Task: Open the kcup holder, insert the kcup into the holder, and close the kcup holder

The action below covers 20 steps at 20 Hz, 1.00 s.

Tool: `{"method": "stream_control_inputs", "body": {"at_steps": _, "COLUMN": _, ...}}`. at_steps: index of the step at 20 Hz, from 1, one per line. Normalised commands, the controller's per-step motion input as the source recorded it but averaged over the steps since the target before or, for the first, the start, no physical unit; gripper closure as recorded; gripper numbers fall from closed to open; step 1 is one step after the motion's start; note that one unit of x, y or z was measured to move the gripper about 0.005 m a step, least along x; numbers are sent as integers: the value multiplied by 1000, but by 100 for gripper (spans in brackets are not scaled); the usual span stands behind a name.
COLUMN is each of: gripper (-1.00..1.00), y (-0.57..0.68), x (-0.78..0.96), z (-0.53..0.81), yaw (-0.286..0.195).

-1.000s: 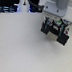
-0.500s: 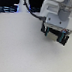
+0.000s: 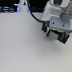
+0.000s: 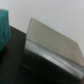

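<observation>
In the exterior view my gripper (image 3: 55, 34) hangs low from the white arm at the exterior view's right, right over a dark boxy shape that I take for the kcup holder (image 3: 60, 39). Gripper and box blur together, so I cannot tell the jaws' state. The wrist view is very close and blurred. It shows one grey front plate (image 4: 52, 41) of the kcup holder above its black body (image 4: 42, 67). A teal-green patch (image 4: 4, 27) sits at that picture's edge; I cannot tell if it is the kcup. No pod slots show.
The white table (image 3: 17, 49) spreads across the exterior view. A tall white post (image 3: 24, 1) and dark items (image 3: 6, 10) stand at the far back on the exterior view's left. A black cable (image 3: 33, 12) runs to the arm.
The arm has come down and a little toward the exterior view's right, onto the dark box. The box itself has stayed about where it was.
</observation>
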Motion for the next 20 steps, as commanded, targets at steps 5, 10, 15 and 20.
{"method": "stream_control_inputs", "body": {"at_steps": 5, "gripper": -100, "y": 638, "x": -397, "z": 0, "yaw": 80}}
{"method": "stream_control_inputs", "body": {"at_steps": 10, "gripper": -100, "y": 659, "x": -438, "z": 0, "yaw": 69}}
{"method": "stream_control_inputs", "body": {"at_steps": 15, "gripper": -100, "y": 642, "x": -509, "z": 0, "yaw": 59}}
{"method": "stream_control_inputs", "body": {"at_steps": 20, "gripper": -100, "y": 617, "x": -543, "z": 0, "yaw": 53}}
